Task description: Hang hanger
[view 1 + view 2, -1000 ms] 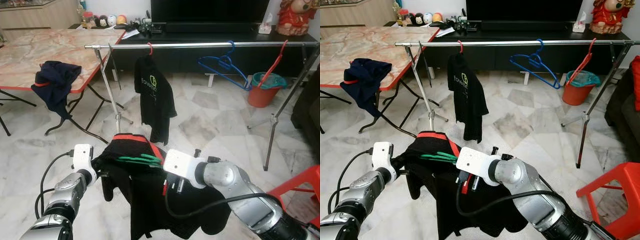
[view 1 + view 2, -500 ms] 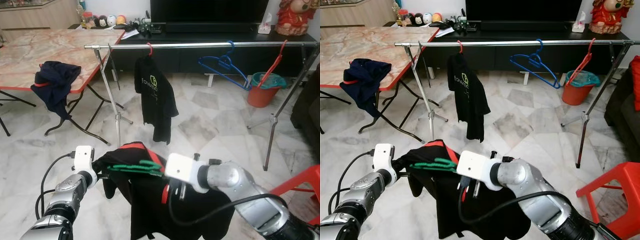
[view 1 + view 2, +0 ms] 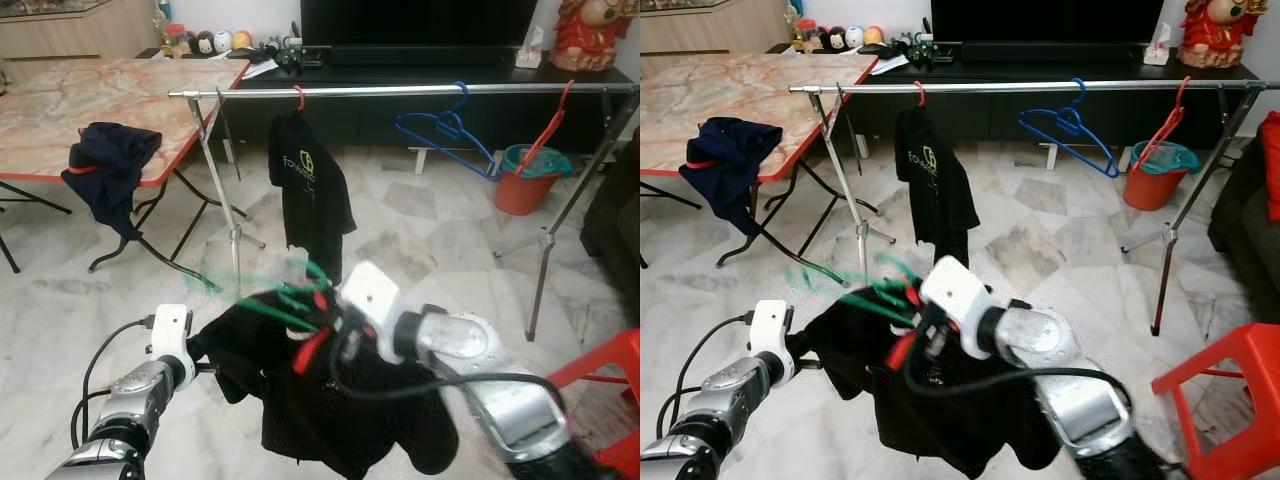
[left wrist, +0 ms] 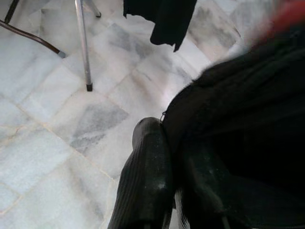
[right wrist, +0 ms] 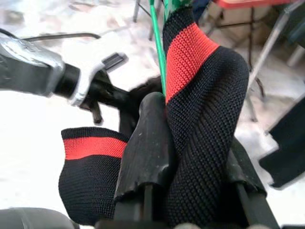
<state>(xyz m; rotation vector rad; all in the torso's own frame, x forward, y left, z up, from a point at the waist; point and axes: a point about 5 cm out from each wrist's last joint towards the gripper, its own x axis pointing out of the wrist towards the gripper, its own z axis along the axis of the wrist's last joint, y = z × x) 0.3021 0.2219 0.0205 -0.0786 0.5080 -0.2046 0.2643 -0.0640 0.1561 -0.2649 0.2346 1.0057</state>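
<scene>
A black garment with red trim is held up by my two grippers, with a green hanger, which is blurred, at its collar, low in front of me. My right gripper is shut on the red-and-black collar beside the green hanger wire; in the left eye view the right gripper is at the garment's top. My left gripper is shut on the garment's left edge, and the left gripper sits lower and to the left. Beyond stands a silver clothes rail with a black T-shirt on a red hanger.
Blue hangers and a red hanger hang further right on the rail. A marble-topped table with a dark blue garment stands at left. An orange bucket and a red stool are at right.
My right gripper has swung up and forward, lifting the hanger and collar toward the rail; both are motion-blurred. The left gripper has dropped slightly, still on the garment.
</scene>
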